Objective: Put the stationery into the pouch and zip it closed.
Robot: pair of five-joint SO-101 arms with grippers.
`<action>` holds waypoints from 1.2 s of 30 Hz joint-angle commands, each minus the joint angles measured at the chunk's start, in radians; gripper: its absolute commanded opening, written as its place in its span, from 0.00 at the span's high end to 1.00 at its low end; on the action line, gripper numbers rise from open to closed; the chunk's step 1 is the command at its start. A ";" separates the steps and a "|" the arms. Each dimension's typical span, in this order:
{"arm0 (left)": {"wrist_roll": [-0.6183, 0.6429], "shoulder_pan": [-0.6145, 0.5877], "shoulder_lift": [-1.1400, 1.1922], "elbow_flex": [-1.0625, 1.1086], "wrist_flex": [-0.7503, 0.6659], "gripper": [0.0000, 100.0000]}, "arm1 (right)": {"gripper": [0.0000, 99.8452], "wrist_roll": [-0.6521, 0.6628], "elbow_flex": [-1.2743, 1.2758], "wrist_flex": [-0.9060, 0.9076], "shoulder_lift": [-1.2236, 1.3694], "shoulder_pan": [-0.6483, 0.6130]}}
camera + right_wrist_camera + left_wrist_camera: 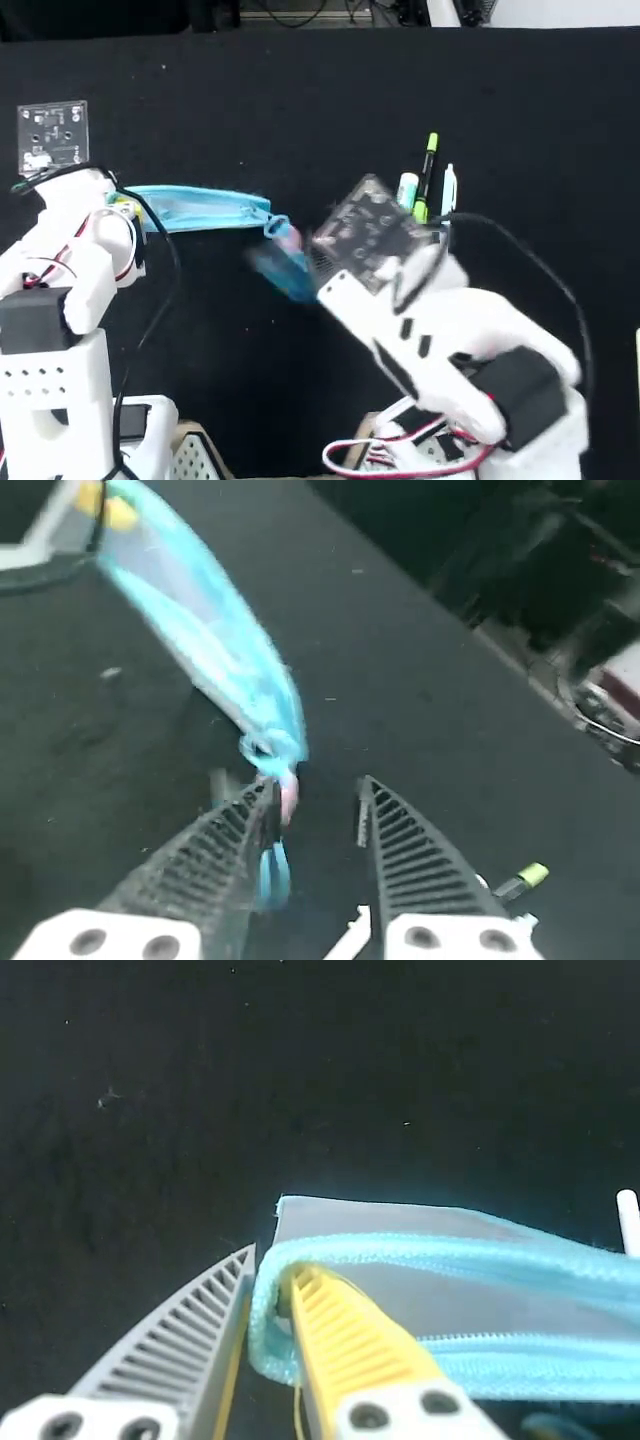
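1. Left gripper (272,1265) is clamped on one end of the pouch (200,208); I see open table (300,90) beyond it.
2. Right gripper (316,785) is part open, with the pouch's zip end against one finger.
3. Count: one pouch, three pens (428,170).

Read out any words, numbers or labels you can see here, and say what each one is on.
No text is readable.
clear plate: marks too small to read.
circuit board on the right arm: print too blurred.
pens: labels too small.
pouch: no print visible.
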 commanded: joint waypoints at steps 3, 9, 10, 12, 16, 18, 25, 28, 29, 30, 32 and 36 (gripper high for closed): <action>0.028 -0.007 0.003 0.064 0.002 0.97 | 0.89 -0.094 -0.073 -0.018 0.015 0.267; 0.028 -0.007 0.002 0.107 0.002 0.97 | 0.89 -0.187 0.004 -0.021 0.153 0.471; 0.028 -0.007 0.002 0.108 0.002 0.97 | 0.89 -0.201 0.019 -0.032 0.196 0.493; 0.028 -0.007 0.002 0.110 0.002 0.97 | 0.89 -0.230 0.039 -0.060 0.294 0.532; 0.028 -0.007 0.002 0.110 0.002 0.97 | 0.89 -0.301 0.042 -0.135 0.490 0.559; 0.028 -0.007 0.002 0.116 0.002 0.97 | 0.89 -0.322 0.042 -0.181 0.575 0.559; 0.028 -0.007 0.002 0.119 0.002 0.97 | 0.89 -0.327 0.041 -0.305 0.799 0.565; 0.028 -0.007 0.002 0.119 0.002 0.97 | 0.89 -0.328 0.018 -0.336 0.875 0.565; 0.028 -0.007 0.002 0.119 0.002 0.97 | 0.89 -0.328 -0.002 -0.336 0.903 0.565; 0.028 -0.007 0.002 0.119 0.002 0.97 | 0.89 -0.328 -0.024 -0.333 0.932 0.565; 0.028 -0.008 0.002 0.119 0.002 0.97 | 0.89 -0.328 -0.073 -0.330 0.992 0.565; 0.028 -0.008 0.002 0.119 0.003 0.97 | 0.89 -0.390 -0.179 -0.327 1.115 0.565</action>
